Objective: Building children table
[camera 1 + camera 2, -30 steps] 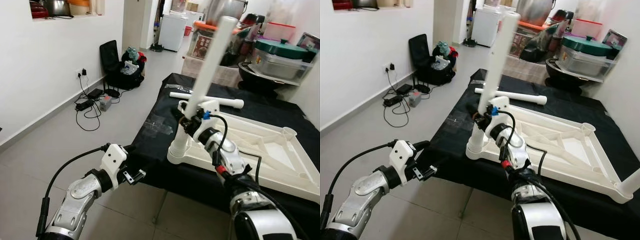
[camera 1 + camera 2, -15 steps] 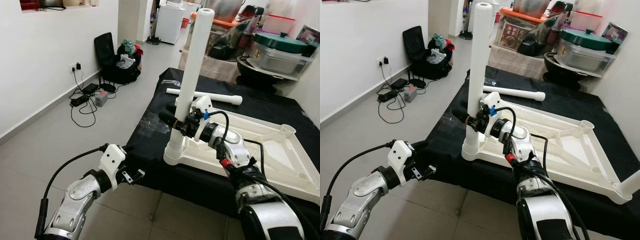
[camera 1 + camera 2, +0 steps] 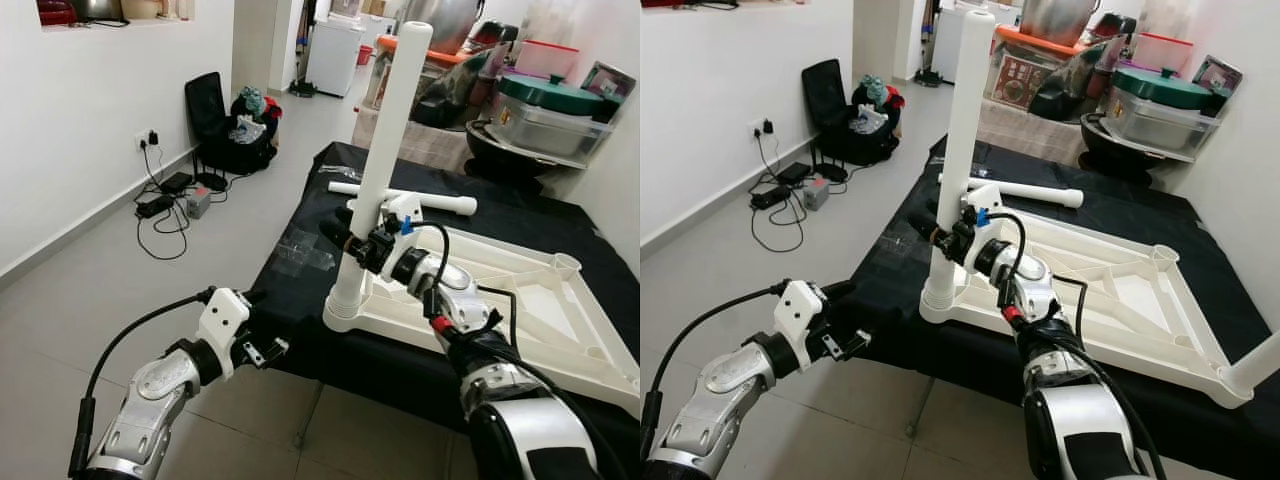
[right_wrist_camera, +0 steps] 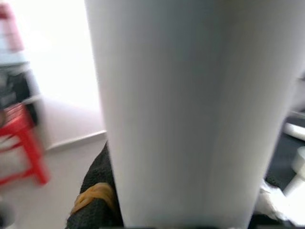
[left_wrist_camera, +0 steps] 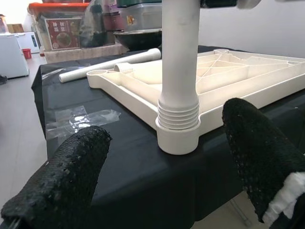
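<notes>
A white children's table top (image 3: pixel 520 300) lies upside down on a black-covered table (image 3: pixel 300 290). A white table leg (image 3: pixel 385 150) stands nearly upright in the near-left corner socket (image 3: pixel 345 310). My right gripper (image 3: pixel 352 243) is shut on this leg low down; the leg (image 4: pixel 186 109) sits between its fingers. Another white leg (image 3: pixel 405 196) lies flat behind the top. My left gripper (image 3: pixel 268 348) hangs open by the table's front edge, its fingers (image 5: pixel 71 171) facing the socket (image 5: pixel 178 136) from a short way off.
Clear plastic wrap (image 3: pixel 300 250) lies on the black cloth left of the top. Pots and boxes (image 3: pixel 555 110) crowd a shelf at the back right. A black chair with clothes (image 3: pixel 235 125) and cables (image 3: pixel 165 200) sit by the left wall. Grey tiled floor lies to the left.
The right gripper has kept hold of the leg and brought it nearer upright, its top now leaning a little right. The left arm has hardly moved.
</notes>
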Tool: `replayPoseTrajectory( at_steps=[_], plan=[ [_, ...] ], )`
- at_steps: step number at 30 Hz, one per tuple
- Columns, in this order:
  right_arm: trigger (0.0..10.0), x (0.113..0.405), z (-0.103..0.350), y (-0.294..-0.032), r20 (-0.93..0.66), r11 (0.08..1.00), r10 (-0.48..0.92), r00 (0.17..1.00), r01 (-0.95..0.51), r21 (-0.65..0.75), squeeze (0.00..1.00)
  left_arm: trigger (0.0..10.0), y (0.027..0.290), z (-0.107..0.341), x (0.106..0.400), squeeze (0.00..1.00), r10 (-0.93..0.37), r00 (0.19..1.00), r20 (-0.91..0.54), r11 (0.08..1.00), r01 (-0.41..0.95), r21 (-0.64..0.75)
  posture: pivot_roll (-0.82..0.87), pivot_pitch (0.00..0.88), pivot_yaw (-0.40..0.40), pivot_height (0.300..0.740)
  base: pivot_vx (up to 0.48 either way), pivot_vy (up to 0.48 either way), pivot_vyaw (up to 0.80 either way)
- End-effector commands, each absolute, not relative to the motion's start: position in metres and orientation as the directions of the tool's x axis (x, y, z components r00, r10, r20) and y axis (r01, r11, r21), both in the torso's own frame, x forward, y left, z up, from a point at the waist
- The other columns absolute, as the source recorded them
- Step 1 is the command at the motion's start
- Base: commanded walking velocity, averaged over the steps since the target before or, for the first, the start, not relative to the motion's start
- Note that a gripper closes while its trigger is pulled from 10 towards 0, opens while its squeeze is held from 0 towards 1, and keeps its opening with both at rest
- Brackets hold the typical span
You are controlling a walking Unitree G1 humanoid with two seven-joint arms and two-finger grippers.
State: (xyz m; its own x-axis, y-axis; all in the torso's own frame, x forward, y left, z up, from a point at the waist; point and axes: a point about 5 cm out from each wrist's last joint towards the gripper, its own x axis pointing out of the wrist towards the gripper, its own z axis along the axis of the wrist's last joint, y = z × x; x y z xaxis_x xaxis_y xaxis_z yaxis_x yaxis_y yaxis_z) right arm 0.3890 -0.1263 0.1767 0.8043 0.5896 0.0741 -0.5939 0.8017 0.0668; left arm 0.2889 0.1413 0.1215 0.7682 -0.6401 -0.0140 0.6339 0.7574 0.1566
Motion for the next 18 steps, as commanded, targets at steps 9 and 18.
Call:
replayPoseTrajectory(
  at_steps=[9,18],
  plan=[
    [10.0,0.368,0.094,-0.139,-0.21,0.944,0.293,0.933,-0.247,0.22,0.0,10.0,0.138,0.12,0.289,0.0,-0.647,0.762,-0.017,0.751,0.641,0.157,0.13,0.0,-0.168,0.74,0.0,0.0,0.0],
    [10.0,0.361,0.084,-0.141,-0.237,0.992,0.034,0.971,-0.004,0.125,0.0,10.0,0.134,0.121,0.294,0.0,-0.653,0.758,-0.015,0.746,0.646,0.163,0.12,0.0,-0.154,0.74,0.0,0.0,0.0]
  ],
)
